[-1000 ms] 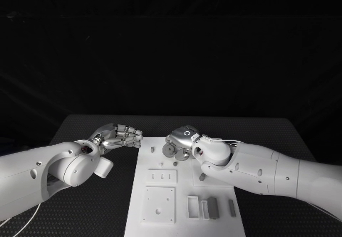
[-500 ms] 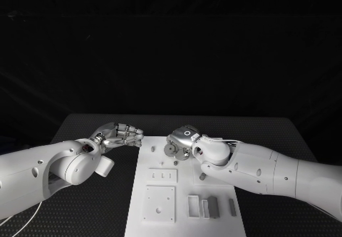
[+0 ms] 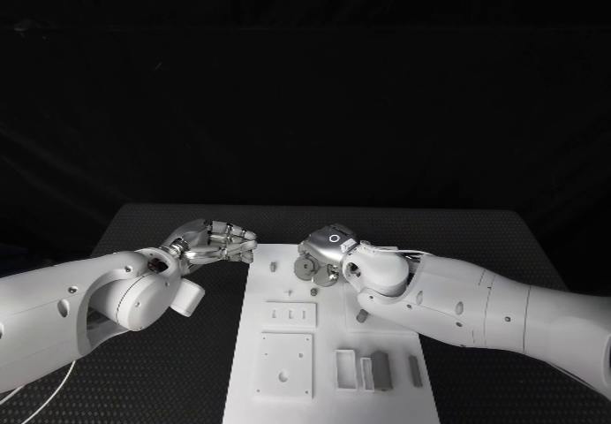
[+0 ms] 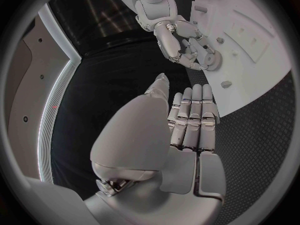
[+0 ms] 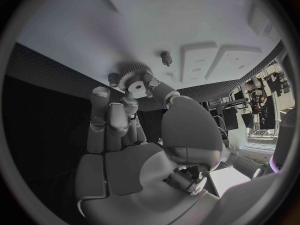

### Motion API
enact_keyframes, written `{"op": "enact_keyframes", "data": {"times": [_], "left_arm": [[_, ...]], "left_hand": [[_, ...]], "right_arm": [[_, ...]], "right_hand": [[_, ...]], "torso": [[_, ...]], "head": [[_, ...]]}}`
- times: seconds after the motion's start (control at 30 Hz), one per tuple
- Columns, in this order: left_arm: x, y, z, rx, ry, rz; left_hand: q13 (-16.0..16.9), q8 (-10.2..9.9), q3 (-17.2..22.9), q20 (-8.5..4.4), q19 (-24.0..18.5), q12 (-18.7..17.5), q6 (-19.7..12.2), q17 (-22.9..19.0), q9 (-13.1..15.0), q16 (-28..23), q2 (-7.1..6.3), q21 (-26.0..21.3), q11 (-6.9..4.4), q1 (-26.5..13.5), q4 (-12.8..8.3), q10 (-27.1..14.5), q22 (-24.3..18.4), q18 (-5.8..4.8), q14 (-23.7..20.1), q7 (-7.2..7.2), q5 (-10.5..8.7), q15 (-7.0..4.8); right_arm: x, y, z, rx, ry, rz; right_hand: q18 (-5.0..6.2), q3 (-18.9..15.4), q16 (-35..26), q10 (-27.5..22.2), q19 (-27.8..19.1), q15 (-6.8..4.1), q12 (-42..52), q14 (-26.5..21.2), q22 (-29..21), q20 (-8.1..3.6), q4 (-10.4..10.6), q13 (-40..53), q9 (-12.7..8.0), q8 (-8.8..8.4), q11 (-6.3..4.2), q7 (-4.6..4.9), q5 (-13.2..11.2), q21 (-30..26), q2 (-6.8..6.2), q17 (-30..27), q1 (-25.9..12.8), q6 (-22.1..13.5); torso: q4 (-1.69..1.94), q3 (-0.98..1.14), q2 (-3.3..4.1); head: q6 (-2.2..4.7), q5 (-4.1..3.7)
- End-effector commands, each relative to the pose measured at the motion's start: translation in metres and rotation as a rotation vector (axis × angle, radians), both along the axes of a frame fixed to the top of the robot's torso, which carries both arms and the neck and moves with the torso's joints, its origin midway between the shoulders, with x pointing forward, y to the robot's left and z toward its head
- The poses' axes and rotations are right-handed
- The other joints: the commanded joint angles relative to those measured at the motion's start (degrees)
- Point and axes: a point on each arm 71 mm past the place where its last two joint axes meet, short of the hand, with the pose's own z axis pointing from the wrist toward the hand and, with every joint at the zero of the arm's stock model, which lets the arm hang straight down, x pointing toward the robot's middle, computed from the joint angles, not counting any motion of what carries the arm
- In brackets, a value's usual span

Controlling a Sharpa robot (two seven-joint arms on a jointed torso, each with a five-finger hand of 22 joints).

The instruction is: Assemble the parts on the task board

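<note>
left hand (image 3: 214,243) still since a second ago; fingers (image 4: 190,116) together, holding nothing, beside task board edge. right hand (image 3: 321,258) pinches gear (image 5: 134,81) above board's far end near peg (image 5: 166,58). gear looks small, rigid, light; grip by toothed rim. recessed slots near board's front hold grey bars (image 3: 378,369).

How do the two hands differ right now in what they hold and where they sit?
The right hand pinches a gear in its fingertips; the left hand holds nothing, its fingers lying straight and close together. The right hand is over the task board, near its far end; the left hand is over the black table beside the board's left edge. Both are silver hands on white arms.
</note>
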Motion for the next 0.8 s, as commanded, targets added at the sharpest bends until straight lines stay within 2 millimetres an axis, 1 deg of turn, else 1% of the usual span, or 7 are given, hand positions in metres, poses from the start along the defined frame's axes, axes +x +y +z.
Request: {"op": "enact_keyframes", "data": {"times": [0.03,0.17,0.3,0.4,0.43,0.63,0.8], "left_arm": [[0.000,-0.003,0.002,-0.007,-0.009,-0.018],[0.000,-0.003,0.002,-0.007,-0.009,-0.017],[0.000,-0.002,0.002,-0.006,-0.008,-0.016],[0.000,-0.002,0.002,-0.006,-0.008,-0.015],[0.000,-0.002,0.002,-0.006,-0.008,-0.015],[0.000,-0.001,0.002,-0.005,-0.009,-0.012],[0.000,0.000,0.002,-0.004,-0.010,-0.008]], "left_hand": [[-0.06,-0.32,0.32,0.21,-0.02,-0.24,-0.17,0.07,-0.07,-0.36,-0.43,-0.20,0.24,-0.36,-0.12,0.05,-0.07,-0.35,-0.12,1.00,-0.14,0.33],[-0.06,-0.33,0.32,0.22,-0.02,-0.25,-0.18,0.07,-0.07,-0.37,-0.43,-0.20,0.24,-0.36,-0.12,0.05,-0.07,-0.35,-0.12,1.00,-0.14,0.33],[-0.06,-0.33,0.32,0.22,-0.02,-0.26,-0.18,0.08,-0.07,-0.37,-0.44,-0.21,0.24,-0.36,-0.12,0.06,-0.07,-0.35,-0.12,1.00,-0.14,0.33],[-0.06,-0.34,0.32,0.22,-0.02,-0.27,-0.18,0.08,-0.07,-0.38,-0.44,-0.21,0.24,-0.36,-0.12,0.06,-0.07,-0.35,-0.12,1.00,-0.14,0.33],[-0.06,-0.34,0.32,0.22,-0.02,-0.27,-0.18,0.08,-0.07,-0.38,-0.45,-0.21,0.24,-0.36,-0.12,0.06,-0.07,-0.35,-0.12,1.00,-0.14,0.33],[-0.07,-0.35,0.31,0.22,-0.02,-0.29,-0.19,0.09,-0.07,-0.40,-0.47,-0.23,0.24,-0.37,-0.12,0.06,-0.07,-0.35,-0.12,1.00,-0.14,0.33],[-0.07,-0.36,0.31,0.22,-0.02,-0.30,-0.19,0.09,-0.07,-0.40,-0.48,-0.23,0.25,-0.37,-0.12,0.05,-0.07,-0.35,-0.12,1.01,-0.14,0.33]], "right_arm": [[0.000,0.002,-0.003,-0.022,0.018,0.003],[0.000,0.001,-0.006,-0.024,0.030,0.001],[0.001,0.000,-0.006,-0.022,0.032,-0.007],[0.001,-0.003,-0.006,-0.015,0.028,-0.015],[0.001,-0.004,-0.006,-0.011,0.026,-0.017],[-0.001,-0.010,-0.003,0.014,0.014,-0.016],[-0.006,-0.018,-0.001,0.040,0.019,-0.015]], "right_hand": [[1.77,0.17,0.17,0.18,-0.01,-0.29,-0.30,-0.17,0.87,-0.12,0.25,-0.06,0.02,-0.32,0.16,2.16,0.17,0.03,-0.59,-0.09,0.04,1.54],[1.77,0.36,0.10,-0.01,-0.04,0.06,-0.46,-0.21,0.83,-0.13,0.57,-0.08,-0.28,-1.19,0.56,2.57,0.15,-0.12,-1.63,-0.21,0.02,0.19],[1.77,0.65,0.09,-0.21,-0.01,0.62,-0.61,-0.23,0.79,-0.18,1.23,-0.10,-0.81,-2.42,1.15,3.22,0.16,-0.25,-2.69,-0.30,0.00,-1.85],[1.77,0.84,0.14,-0.71,0.02,1.42,-0.75,-0.26,0.77,-0.25,2.06,-0.08,-1.67,-4.41,2.00,4.11,0.15,-0.39,-4.03,-0.35,-0.01,-5.40],[1.77,0.89,0.16,-0.84,0.03,1.56,-0.75,-0.27,0.77,-0.26,2.34,-0.06,-1.80,-4.76,2.13,4.25,0.16,-0.42,-4.30,-0.36,-0.04,-6.09],[1.77,1.01,0.31,-1.18,0.13,2.05,-0.58,-0.32,0.80,-0.34,3.61,0.07,-1.90,-5.26,2.64,4.78,0.16,-0.48,-5.46,-0.37,-0.11,-7.28],[1.77,1.11,0.43,-1.21,0.23,2.15,-0.42,-0.31,0.83,-0.41,4.10,0.14,-1.77,-5.08,2.72,4.85,0.17,-0.47,-5.66,-0.35,0.02,-7.11]], "torso": [[0.02,-0.04,-0.02],[0.04,-0.09,-0.03],[-0.01,-0.06,-0.03],[-0.02,-0.06,-0.04],[-0.01,-0.07,-0.04],[0.02,-0.01,-0.04],[-0.08,0.06,-0.04]], "head": [[-0.02,-0.05],[-0.07,-0.05],[-0.12,0.01],[-0.15,0.00],[-0.12,-0.01],[-0.15,0.04],[-0.13,0.14]]}}
